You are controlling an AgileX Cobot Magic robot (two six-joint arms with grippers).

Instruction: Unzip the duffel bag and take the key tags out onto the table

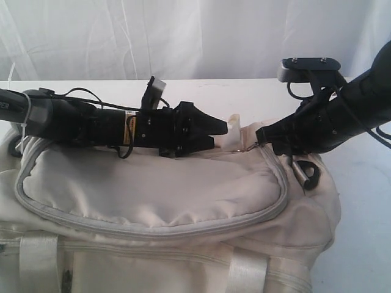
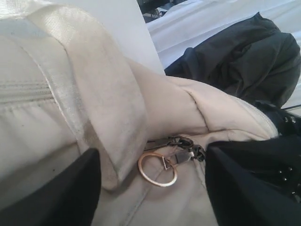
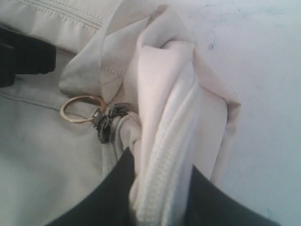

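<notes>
The duffel bag (image 1: 153, 183) fills the near side of the table (image 1: 360, 213), and both arms meet at its far right corner, where the zip ends. The zip looks closed from here. The key tags are nowhere to be seen, so I'd guess they're inside.

The right gripper (image 1: 261, 134) is pinched tight on a fold of the bag's fabric and grey zip piping at that corner, bracing it. The left gripper (image 1: 223, 127) reaches in from the left with its jaws spread wide and holds nothing. In its wrist view the gold ring pull (image 2: 159, 184) and the dark zip slider (image 2: 186, 145) lie between its two fingers. A webbing handle (image 2: 99, 108) droops just beside the ring.

To do this step well, I'd want the left jaws to close on the ring or the slider tab alone. That means coming in low enough to catch the thin metal and keeping clear of the webbing, which could easily be nipped along with it. The ring lies flat on soft cloth, so a shallow close may slip off it.

Once it's gripped, the pull should follow the line of the zip, not lift upward. The right arm should keep its pinch so the fabric stays taut and the slider runs instead of bunching.
</notes>
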